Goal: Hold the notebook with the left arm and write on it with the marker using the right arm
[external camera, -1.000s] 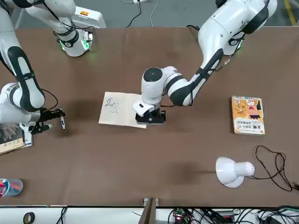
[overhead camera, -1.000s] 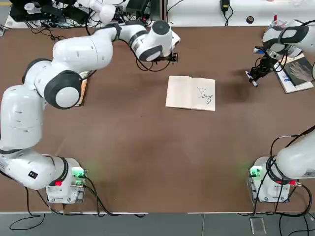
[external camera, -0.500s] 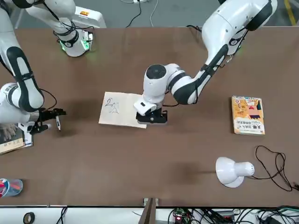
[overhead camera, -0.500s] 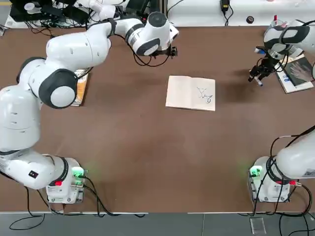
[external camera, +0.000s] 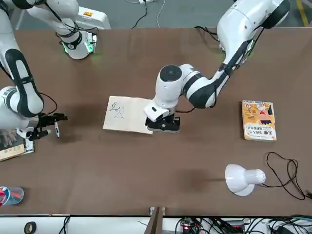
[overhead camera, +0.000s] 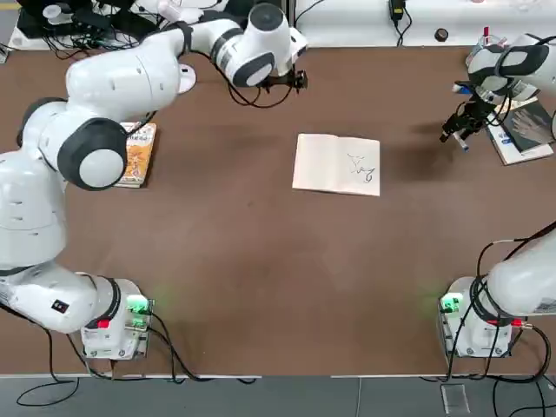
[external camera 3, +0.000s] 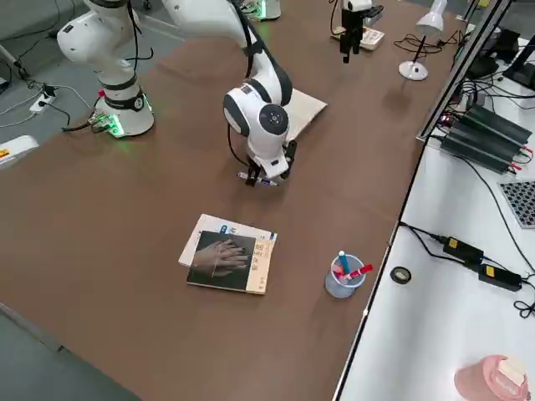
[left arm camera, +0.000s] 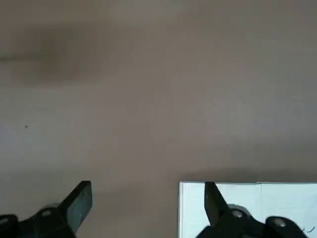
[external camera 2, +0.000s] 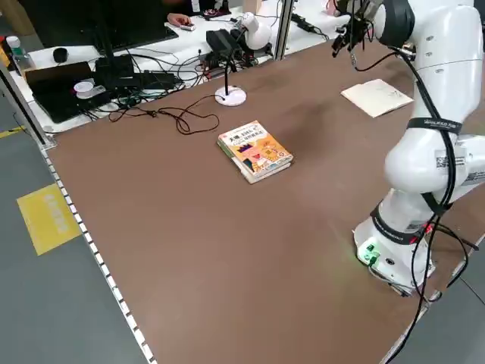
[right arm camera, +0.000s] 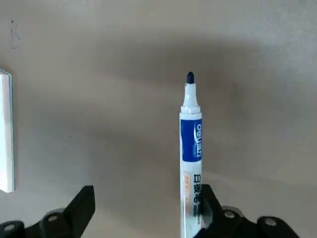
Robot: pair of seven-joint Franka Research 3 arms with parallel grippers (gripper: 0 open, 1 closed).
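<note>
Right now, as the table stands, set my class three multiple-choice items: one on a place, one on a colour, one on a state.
1. The notebook lies: A in a cup; B in the middle of the table; C on a lamp.
2. The marker has a tip that is: A red; B green; C dark blue.
3. The left gripper has its fingers: A apart, empty; B shut on a pen; C shut on a book.

Key: B, it lies flat at the centre; C, the tip shows dark blue; A, nothing sits between them.
</note>
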